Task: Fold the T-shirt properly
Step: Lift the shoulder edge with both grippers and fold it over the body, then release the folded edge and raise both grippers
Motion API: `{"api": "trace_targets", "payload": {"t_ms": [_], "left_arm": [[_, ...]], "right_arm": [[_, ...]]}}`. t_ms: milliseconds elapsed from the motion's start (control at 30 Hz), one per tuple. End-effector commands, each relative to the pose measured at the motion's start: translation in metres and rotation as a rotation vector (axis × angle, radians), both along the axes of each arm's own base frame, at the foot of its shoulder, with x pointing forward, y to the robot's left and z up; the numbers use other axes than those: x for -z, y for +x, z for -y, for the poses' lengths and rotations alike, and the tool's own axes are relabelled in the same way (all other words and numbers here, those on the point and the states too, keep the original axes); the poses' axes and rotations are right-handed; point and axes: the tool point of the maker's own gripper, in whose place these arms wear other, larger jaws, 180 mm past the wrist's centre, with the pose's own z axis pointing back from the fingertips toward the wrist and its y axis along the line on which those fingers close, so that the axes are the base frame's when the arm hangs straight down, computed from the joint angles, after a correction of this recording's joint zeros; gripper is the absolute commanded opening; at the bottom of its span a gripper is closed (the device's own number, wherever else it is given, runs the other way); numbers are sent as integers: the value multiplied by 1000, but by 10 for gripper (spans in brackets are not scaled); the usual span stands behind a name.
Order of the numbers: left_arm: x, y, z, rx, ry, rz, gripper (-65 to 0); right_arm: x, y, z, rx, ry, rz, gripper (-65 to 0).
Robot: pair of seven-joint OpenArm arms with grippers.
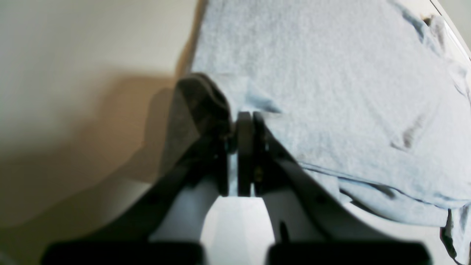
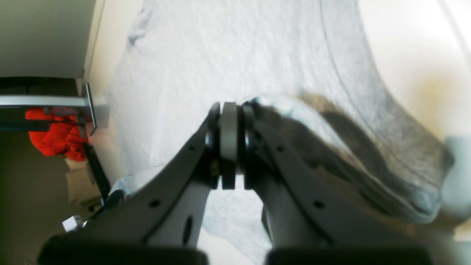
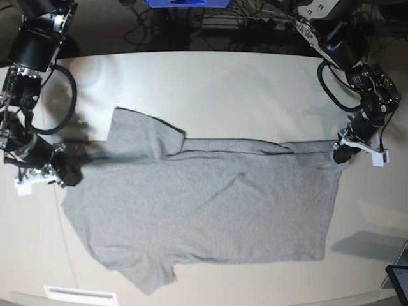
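Note:
The grey T-shirt [image 3: 204, 210] lies spread on the white table [image 3: 242, 95], plain side up, with its upper edge folded over in a band. At the base view's right, my left gripper [image 3: 339, 153] is shut on the shirt's corner. The left wrist view shows that gripper [image 1: 244, 117] with its jaws together and fabric [image 1: 331, 92] draped over one finger. My right gripper [image 3: 69, 172], at the base view's left, is shut on the shirt's edge near a sleeve [image 3: 137, 137]. Seen from the right wrist, this gripper [image 2: 231, 106] has cloth [image 2: 331, 140] bunched over one finger.
Cables and a blue object [image 3: 185, 3] sit behind the table's far edge. A white label [image 3: 80, 294] lies at the front edge and a screen corner [image 3: 398, 280] shows at the bottom right. Something red [image 2: 55, 136] sits beyond the table edge.

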Motion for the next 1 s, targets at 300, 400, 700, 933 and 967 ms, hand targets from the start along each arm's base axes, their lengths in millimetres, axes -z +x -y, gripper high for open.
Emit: {"api": "trace_targets", "payload": {"t_ms": [300, 400, 700, 933, 967], "left_arm": [[-22, 7, -14, -7, 38, 62, -650], [-20, 5, -15, -7, 39, 56, -650], [-24, 3, -21, -10, 54, 58, -370], [-50, -11, -58, -117, 95, 115, -338], [-54, -13, -59, -110, 111, 112, -338]], "right_arm": [[-12, 9, 10, 22, -7, 41, -548], [-13, 9, 13, 24, -13, 42, -400], [-14, 9, 32, 77, -66, 71, -325], [-39, -7, 27, 38, -136, 141, -373], [-35, -13, 25, 28, -129, 126, -382]]}}
